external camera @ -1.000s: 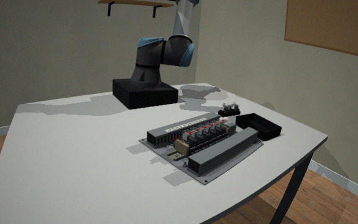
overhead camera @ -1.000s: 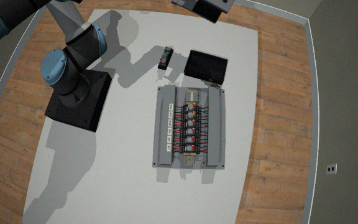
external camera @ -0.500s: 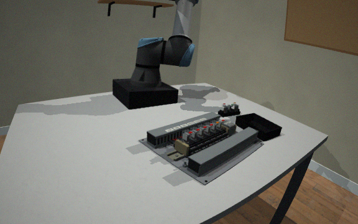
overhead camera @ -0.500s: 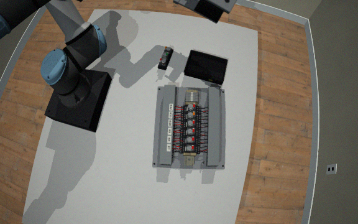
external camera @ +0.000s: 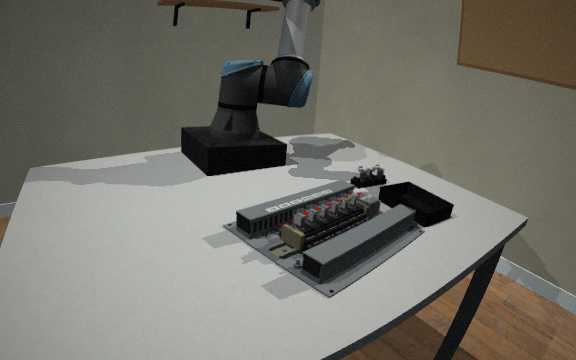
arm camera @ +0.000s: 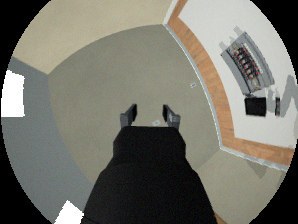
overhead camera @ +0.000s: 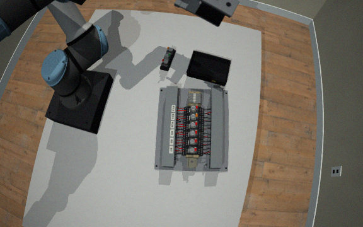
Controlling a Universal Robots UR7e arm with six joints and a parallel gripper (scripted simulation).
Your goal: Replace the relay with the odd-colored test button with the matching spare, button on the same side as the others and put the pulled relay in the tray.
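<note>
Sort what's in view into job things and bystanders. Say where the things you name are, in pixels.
Job:
- orange-button relay (overhead camera: 193, 116), second from the row's tray end
- red-button spare (overhead camera: 164, 60) in the rack (overhead camera: 163, 68)
- tray (overhead camera: 209, 67) (external camera: 430, 216) (arm camera: 255, 107)

Bystanders:
- wall outlet (overhead camera: 336, 171)
- wall shelf (external camera: 218, 5)
- brown board (external camera: 533, 45)

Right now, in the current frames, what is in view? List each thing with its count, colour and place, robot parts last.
relays with red buttons: five, grey, in the socket row
relay with orange button: one, grey, second from the row's tray end
black socket row: one, between the ducts
long grey wire ducts: two, flanking the row
white labels: six, on one duct
black rack of spares: one, buttons orange, green, red, beside the tray
open black tray: one, beyond the panel's end
white table: one, beneath everything
arm: one, black, grey and blue, on a black base
gripper: one, dark, open in the air
</note>
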